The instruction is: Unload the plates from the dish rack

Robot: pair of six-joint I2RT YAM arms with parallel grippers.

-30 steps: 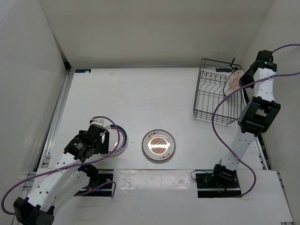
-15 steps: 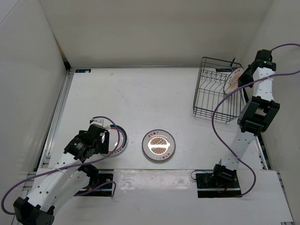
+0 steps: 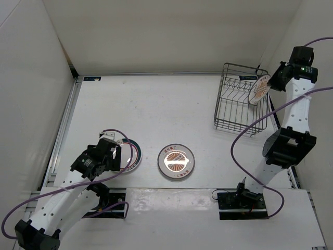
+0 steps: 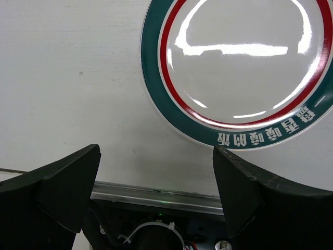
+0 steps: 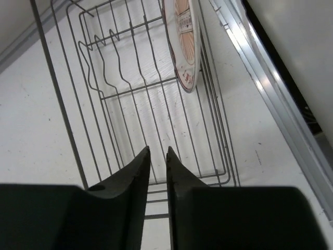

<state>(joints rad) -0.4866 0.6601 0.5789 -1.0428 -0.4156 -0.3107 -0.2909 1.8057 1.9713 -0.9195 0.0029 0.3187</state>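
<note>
Three small round plates are in view. One orange-sunburst plate (image 3: 259, 89) stands on edge at the right end of the single dark wire dish rack (image 3: 235, 104). Another sunburst plate (image 3: 177, 160) and a white plate with green and red rings (image 4: 239, 67) lie flat on the white table (image 3: 156, 104), well left of the rack. Over the rack, the right gripper (image 5: 157, 150) is pinched together and empty. Far left of the rack, the left gripper (image 4: 156, 151) is spread wide.

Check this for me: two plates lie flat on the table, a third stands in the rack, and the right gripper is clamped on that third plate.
Wrong on the grip. The right wrist view shows the right gripper closed on nothing, its tips short of the third plate, which stands free in the rack. The rest holds.
</note>
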